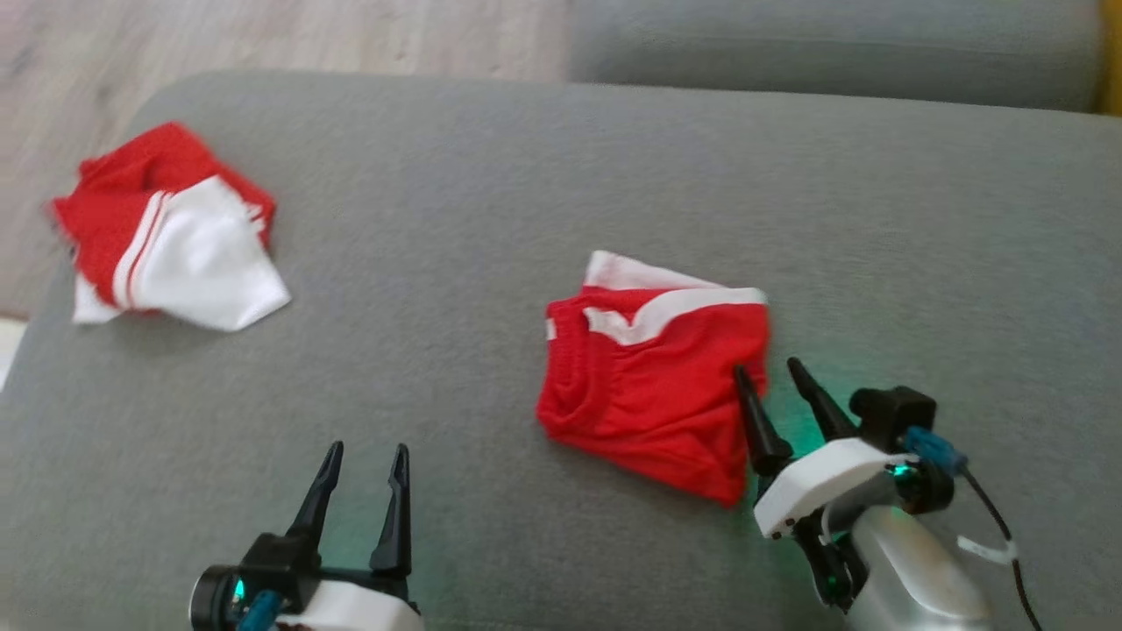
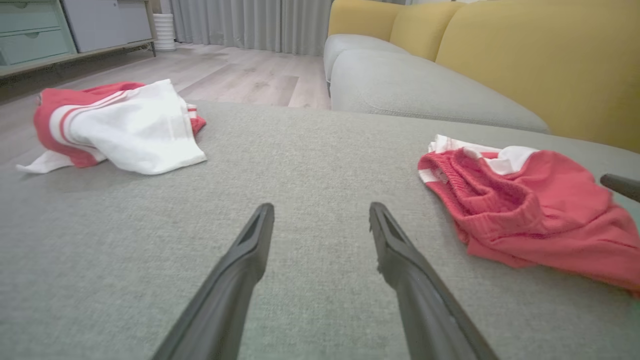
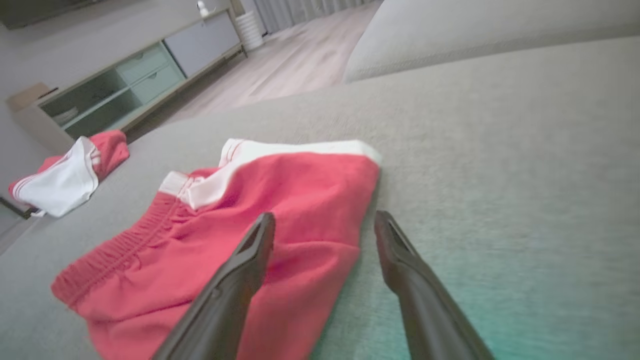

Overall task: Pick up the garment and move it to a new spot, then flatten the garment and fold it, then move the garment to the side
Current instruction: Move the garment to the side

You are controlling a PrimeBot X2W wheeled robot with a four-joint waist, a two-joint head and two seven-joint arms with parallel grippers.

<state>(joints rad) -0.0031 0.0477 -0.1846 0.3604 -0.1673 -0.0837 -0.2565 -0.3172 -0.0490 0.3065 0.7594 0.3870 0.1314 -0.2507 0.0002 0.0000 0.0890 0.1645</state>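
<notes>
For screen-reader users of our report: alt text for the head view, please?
A folded red garment with white trim lies on a grey sofa cushion, the right gripper at its right edge with jaws open. The left gripper, also open, is at lower left over bare cushion, and a crumpled red-and-white garment lies at the far left.

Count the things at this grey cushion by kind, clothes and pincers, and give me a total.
Clothes: 2, the red shorts and the red and white bundle
Pincers: 2, the left pincer and the right pincer, both open
Total: 4
</notes>
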